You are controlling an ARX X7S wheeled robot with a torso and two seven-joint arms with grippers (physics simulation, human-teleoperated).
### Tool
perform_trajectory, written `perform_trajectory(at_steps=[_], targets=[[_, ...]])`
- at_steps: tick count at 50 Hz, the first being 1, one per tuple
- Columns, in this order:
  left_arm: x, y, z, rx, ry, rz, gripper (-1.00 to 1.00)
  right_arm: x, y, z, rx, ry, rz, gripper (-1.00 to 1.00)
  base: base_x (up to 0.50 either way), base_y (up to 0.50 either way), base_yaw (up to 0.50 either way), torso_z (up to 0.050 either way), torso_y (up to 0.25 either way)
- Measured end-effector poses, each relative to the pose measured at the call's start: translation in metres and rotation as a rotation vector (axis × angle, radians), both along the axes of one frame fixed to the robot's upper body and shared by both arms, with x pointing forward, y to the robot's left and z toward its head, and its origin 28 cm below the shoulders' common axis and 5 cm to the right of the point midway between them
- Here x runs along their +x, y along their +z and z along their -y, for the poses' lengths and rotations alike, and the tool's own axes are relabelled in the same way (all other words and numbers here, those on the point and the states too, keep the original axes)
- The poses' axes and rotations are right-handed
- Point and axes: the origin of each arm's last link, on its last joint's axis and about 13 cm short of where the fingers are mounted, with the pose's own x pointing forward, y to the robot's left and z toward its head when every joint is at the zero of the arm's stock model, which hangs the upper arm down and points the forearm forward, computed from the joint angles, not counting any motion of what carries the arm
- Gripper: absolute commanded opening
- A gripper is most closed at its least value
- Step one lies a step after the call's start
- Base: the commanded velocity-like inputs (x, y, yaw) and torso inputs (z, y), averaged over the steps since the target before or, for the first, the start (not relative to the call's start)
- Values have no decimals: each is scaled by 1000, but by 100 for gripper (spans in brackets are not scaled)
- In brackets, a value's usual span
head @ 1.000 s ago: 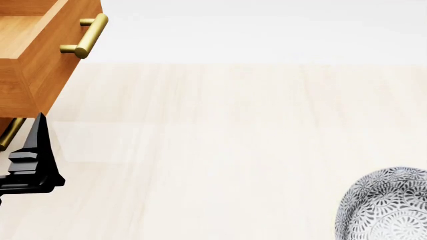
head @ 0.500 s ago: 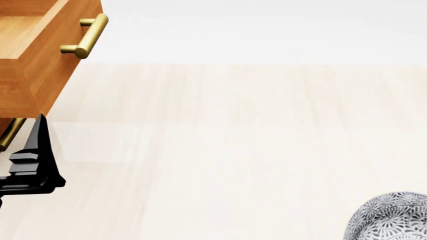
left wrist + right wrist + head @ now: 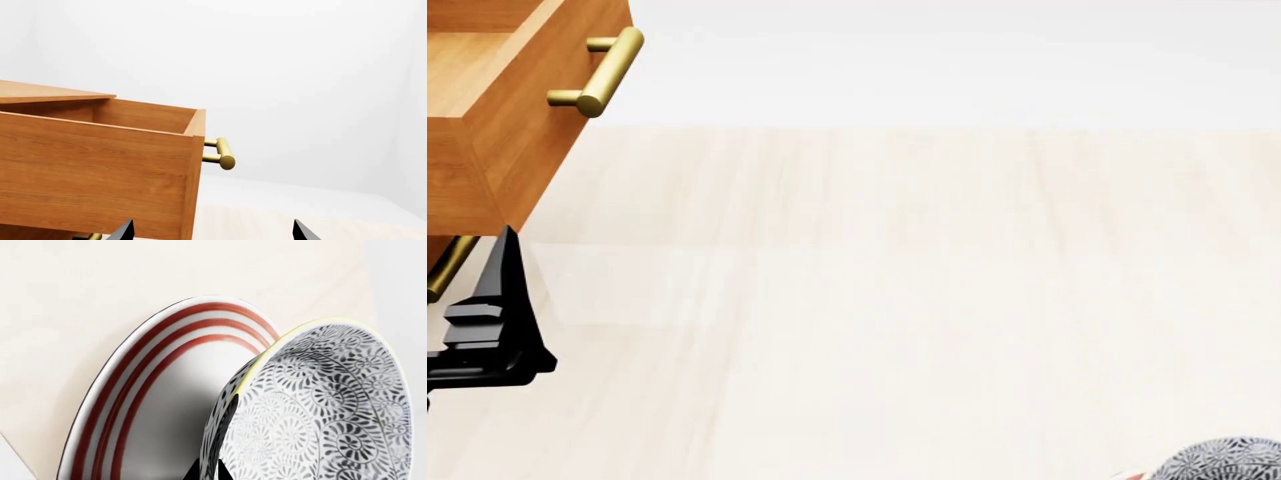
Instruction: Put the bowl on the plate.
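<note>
The bowl [image 3: 320,405], white with a dense grey-black floral pattern and a thin yellow rim, is held by its wall in my right gripper [image 3: 208,471], one finger inside and one outside. Right behind it lies the plate [image 3: 153,390], flat and white with red rings; I cannot tell if bowl and plate touch. The head view shows only the bowl's top [image 3: 1228,460] at the bottom right corner. My left gripper [image 3: 212,231] is open and empty beside the drawer; it shows at the head view's left edge [image 3: 501,300].
An open wooden drawer [image 3: 494,120] with a brass handle [image 3: 601,75] juts out at the far left, close to my left gripper. The same drawer [image 3: 100,165] fills the left half of the left wrist view. A pale wood tabletop [image 3: 894,300] spreads across the head view.
The bowl has slid steadily toward the bottom right corner of the head view, leaving only its top showing. The left arm and drawer have not moved.
</note>
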Motion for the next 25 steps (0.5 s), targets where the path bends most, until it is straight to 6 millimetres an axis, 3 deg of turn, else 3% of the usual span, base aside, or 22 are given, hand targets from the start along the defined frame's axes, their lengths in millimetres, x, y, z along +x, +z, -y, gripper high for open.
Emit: perform_trajectory(at_steps=[19, 20, 25], targets=[[0, 0, 0, 3, 1, 2, 100, -2, -11, 2, 24, -11, -9, -100, 0, 0, 0, 0, 0], [0, 0, 0, 3, 1, 2, 100, -2, -11, 2, 24, -10, -8, 100, 0, 0, 0, 0, 0], [0, 0, 0, 3, 1, 3, 100, -2, -13, 2, 19, -9, -9, 100, 0, 0, 0, 0, 0]])
